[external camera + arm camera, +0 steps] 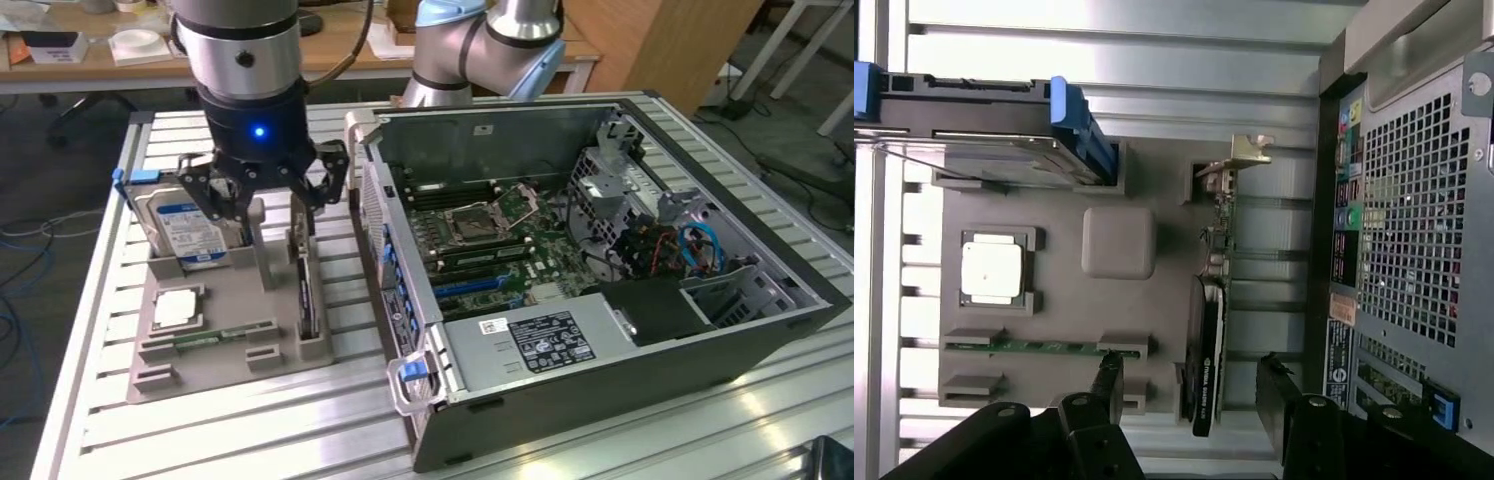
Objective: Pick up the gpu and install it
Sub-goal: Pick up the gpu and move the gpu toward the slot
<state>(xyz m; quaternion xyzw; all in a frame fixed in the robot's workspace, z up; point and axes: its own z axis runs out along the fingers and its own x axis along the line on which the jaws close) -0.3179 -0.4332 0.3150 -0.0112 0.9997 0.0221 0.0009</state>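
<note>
The gpu (1210, 330) stands on its edge in a slot of the grey holder tray (1064, 300), black cooler on one face and silver bracket (1241, 152) at one end. In the exterior view the gpu (306, 295) sits at the tray's side nearest the computer case. My gripper (263, 212) hangs open a little above the tray, over the card's far end. In the wrist view my gripper (1190, 385) has one black finger (1108, 378) on each side of the card's line, with clear gaps to the card and nothing held.
The tray (234, 300) also holds a hard drive (187, 235) upright, a CPU (178, 307) and a memory stick (214, 335). The open computer case (747, 330) lies close at the exterior view's right, its motherboard (494, 240) exposed. A second arm (481, 50) stands behind.
</note>
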